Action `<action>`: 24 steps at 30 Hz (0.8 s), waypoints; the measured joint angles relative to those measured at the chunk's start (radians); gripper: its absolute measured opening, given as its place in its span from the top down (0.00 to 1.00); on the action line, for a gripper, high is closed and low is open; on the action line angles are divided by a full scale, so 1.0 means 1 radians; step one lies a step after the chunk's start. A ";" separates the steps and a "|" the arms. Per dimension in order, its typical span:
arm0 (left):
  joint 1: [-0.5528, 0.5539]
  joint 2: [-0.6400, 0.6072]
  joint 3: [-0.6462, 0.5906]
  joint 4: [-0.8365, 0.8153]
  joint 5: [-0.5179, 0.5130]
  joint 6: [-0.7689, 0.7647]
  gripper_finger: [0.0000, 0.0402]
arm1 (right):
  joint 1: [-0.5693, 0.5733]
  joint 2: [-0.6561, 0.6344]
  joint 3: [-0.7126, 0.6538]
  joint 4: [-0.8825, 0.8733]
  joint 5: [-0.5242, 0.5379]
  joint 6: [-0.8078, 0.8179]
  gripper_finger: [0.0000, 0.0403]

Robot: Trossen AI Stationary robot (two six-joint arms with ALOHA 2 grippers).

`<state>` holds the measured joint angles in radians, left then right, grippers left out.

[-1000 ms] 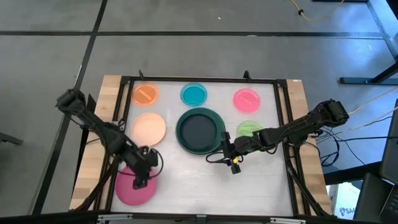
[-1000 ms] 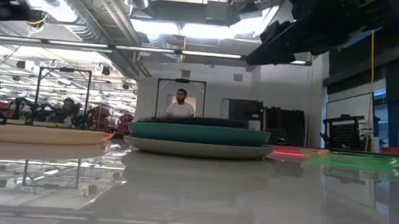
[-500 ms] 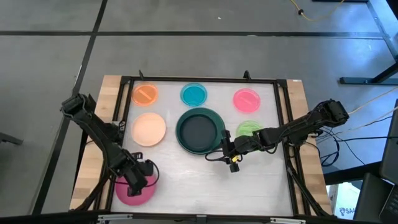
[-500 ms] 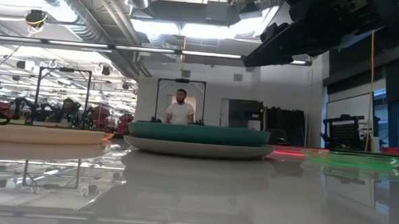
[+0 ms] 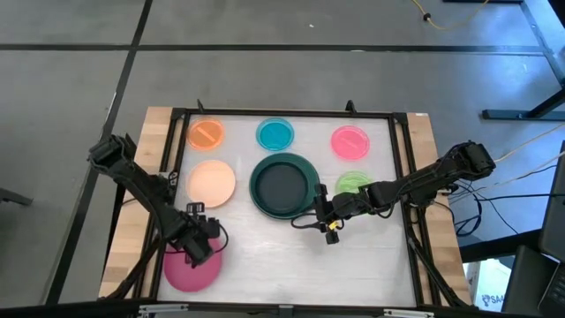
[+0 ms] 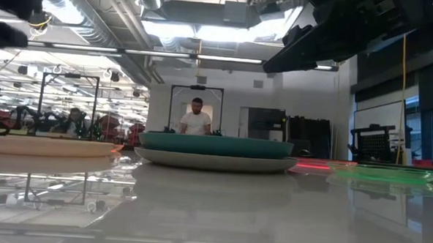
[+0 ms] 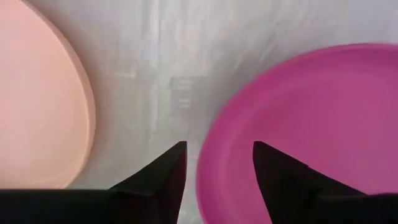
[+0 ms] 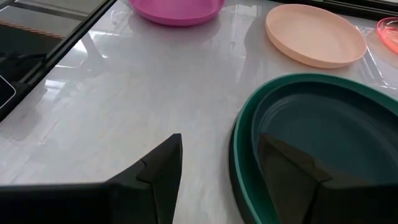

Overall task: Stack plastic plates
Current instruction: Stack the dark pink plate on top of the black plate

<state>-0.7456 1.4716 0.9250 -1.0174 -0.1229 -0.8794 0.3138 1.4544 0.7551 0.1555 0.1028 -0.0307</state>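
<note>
A stack of three large plates sits mid-table: grey [image 6: 215, 162] at the bottom, teal-green [image 5: 260, 199] on it, black [image 5: 284, 185] on top. The magenta plate [image 5: 185, 272] lies flat near the table's near-left corner. My left gripper [image 7: 217, 149] hovers open above it, its fingers on either side of the plate's far rim [image 7: 202, 171]. My right gripper [image 8: 219, 146] is open at the stack's near-right rim [image 8: 235, 155], one finger on either side of it. I see no touch by either gripper. Peach [image 5: 212, 183] and green [image 5: 353, 182] plates flank the stack.
Small orange [image 5: 206, 133], blue [image 5: 275, 134] and pink [image 5: 350, 140] plates line the far edge. A dark frame [image 5: 282, 113] borders the table. Bare tabletop lies along the near edge, right of the magenta plate. A person [image 6: 195, 120] stands in the room far behind.
My left gripper moved a little toward the near-left corner over the magenta plate, then came back slightly toward the far side. The black top plate has settled down into the teal-green one. My right arm kept still.
</note>
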 joint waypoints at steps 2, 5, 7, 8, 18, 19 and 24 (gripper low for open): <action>0.022 -0.012 -0.041 0.038 0.041 0.015 0.56 | 0.000 0.002 0.000 0.001 0.000 0.000 0.51; 0.049 -0.033 -0.109 0.104 0.088 0.019 0.56 | 0.000 0.003 0.000 -0.004 0.000 0.000 0.51; 0.059 -0.045 -0.147 0.161 0.111 0.019 0.56 | 0.000 0.003 0.000 -0.006 0.000 0.000 0.51; 0.064 -0.051 -0.164 0.189 0.126 0.019 0.56 | 0.000 0.003 0.000 -0.009 0.002 0.000 0.51; 0.097 -0.055 -0.245 0.271 0.236 0.026 0.74 | 0.000 0.004 0.000 -0.010 0.020 0.000 0.51; 0.100 -0.055 -0.245 0.272 0.234 0.033 0.78 | 0.000 0.004 0.000 -0.010 0.020 0.000 0.51; 0.130 -0.057 -0.243 0.280 0.244 0.056 0.96 | 0.000 0.004 0.000 -0.010 0.020 0.000 0.51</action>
<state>-0.6160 1.4149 0.6816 -0.7375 0.1214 -0.8233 0.3140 1.4582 0.7555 0.1459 0.1226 -0.0311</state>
